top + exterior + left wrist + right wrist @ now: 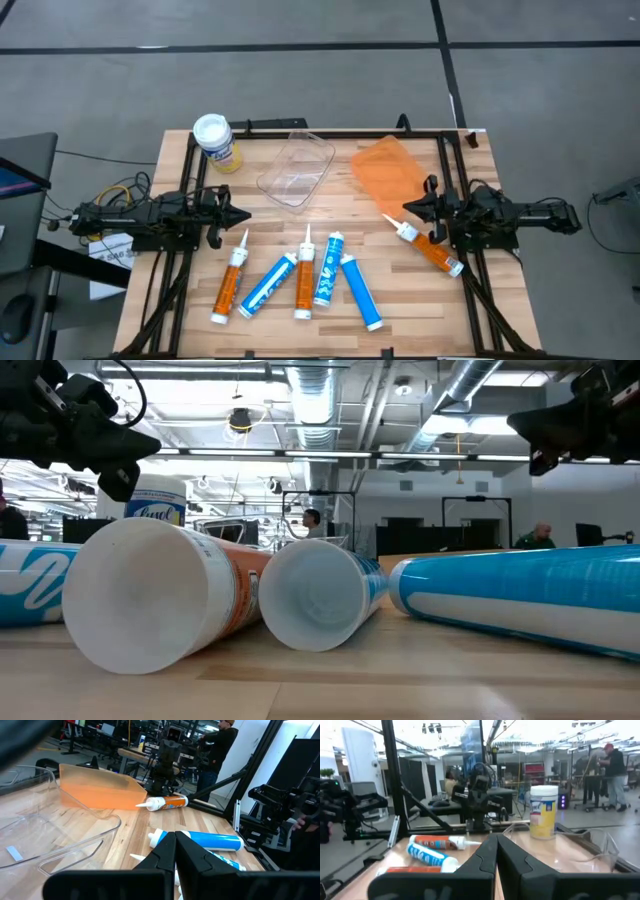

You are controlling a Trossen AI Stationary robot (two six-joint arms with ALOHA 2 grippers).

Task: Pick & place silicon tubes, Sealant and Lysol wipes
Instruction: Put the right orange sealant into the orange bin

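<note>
Wooden table [400,305] with Lysol wipes [215,141] upright, left pincer [238,215] and right pincer [412,208] both pressed together, empty.

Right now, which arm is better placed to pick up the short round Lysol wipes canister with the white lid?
Probably the left. The Lysol wipes canister stands at the table's far left corner, just beyond the left claw. The right claw sits across the table, past both trays.

The left gripper [175,851] has its fingers pressed together, tips meeting above the wooden table [135,827]. Ahead lie a blue cartridge [197,840] and, farther off, an orange cartridge [165,803] beside the orange bin [100,790]. A clear bin [45,832] sits alongside.
</note>
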